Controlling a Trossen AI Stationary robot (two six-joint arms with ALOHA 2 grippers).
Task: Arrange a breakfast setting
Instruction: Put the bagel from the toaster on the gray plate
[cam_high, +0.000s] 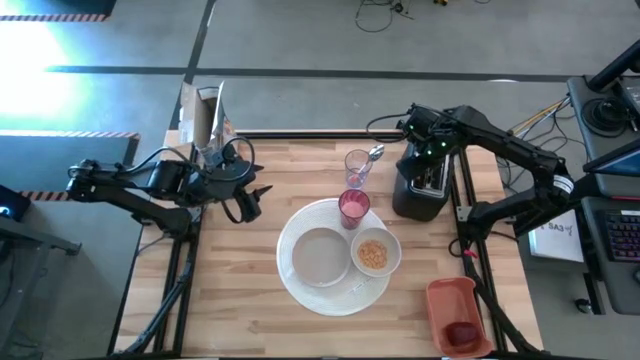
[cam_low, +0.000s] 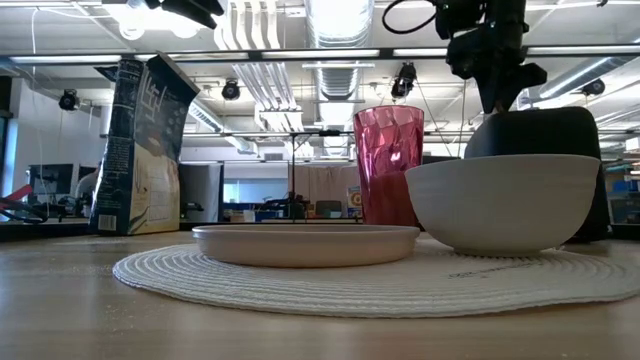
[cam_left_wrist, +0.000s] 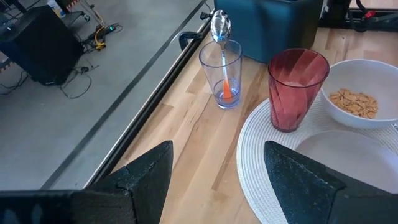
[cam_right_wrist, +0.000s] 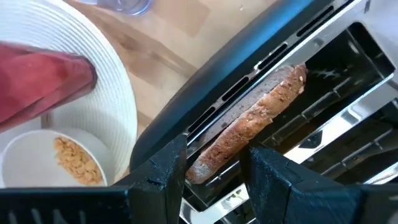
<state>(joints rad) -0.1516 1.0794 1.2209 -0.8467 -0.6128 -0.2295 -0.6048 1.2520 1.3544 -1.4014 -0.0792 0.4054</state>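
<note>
Placemat (cam_high: 300, 290), round, white, table centre; carries plate (cam_high: 321, 257), bowl (cam_high: 374, 254) at the plate's 3 o'clock holding cereal (cam_high: 372, 255), and pink cup (cam_high: 353, 208) at the plate's 1 o'clock. Clear glass (cam_high: 358, 166) with spoon (cam_high: 375, 153), at the cup's 12 o'clock, off the mat. Toaster (cam_high: 420, 185), black, at the mat's 2 o'clock; toast (cam_right_wrist: 249, 127) stands in its slot. Right gripper (cam_right_wrist: 214, 158) directly over the toaster, fingers partly parted to either side of the toast's end; whether they press it cannot be told. Left gripper (cam_left_wrist: 217, 171) at the mat's 10 o'clock, above bare table, fingers wide apart, holding nothing. Tray (cam_high: 455, 310), orange-red, at the mat's 4 o'clock, with dark red fruit (cam_high: 462, 333) in it. Cereal box (cam_high: 205, 120) upright at the table's 11 o'clock corner.
</note>
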